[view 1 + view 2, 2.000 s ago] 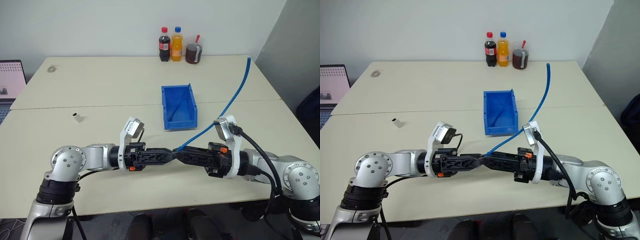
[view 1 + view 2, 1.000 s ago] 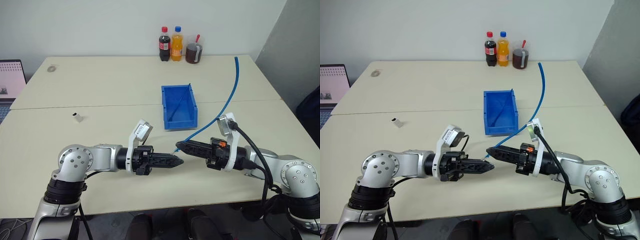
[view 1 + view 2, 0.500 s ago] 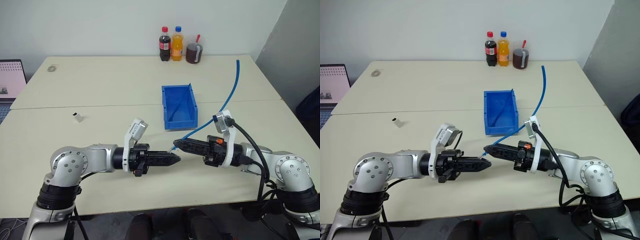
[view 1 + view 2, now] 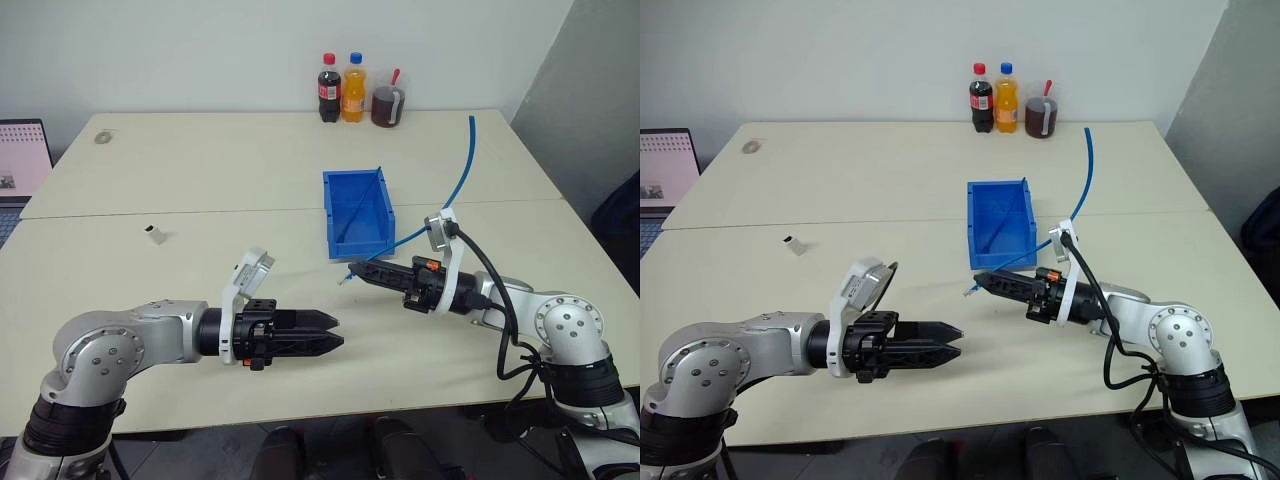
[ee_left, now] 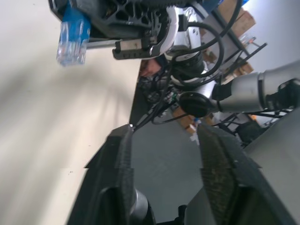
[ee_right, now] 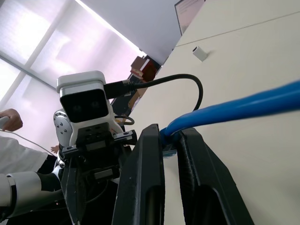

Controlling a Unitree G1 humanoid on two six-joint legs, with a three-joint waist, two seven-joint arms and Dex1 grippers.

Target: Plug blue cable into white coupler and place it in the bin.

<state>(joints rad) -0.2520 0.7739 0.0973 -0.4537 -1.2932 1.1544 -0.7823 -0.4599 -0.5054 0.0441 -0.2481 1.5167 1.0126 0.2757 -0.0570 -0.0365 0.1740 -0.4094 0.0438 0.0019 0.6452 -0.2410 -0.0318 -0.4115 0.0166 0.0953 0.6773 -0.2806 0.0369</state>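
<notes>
Left tool (image 4: 335, 343) has opened and drawn back; right tool (image 4: 352, 270) still pinches blue cable (image 4: 462, 170).

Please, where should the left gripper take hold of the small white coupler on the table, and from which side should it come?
Probably from above, fingers closing across its two longer side faces. The white coupler lies alone on the table, well apart from the bin, with free space around it. The left gripper is open and holds nothing. Which end has the socket cannot be told.
</notes>
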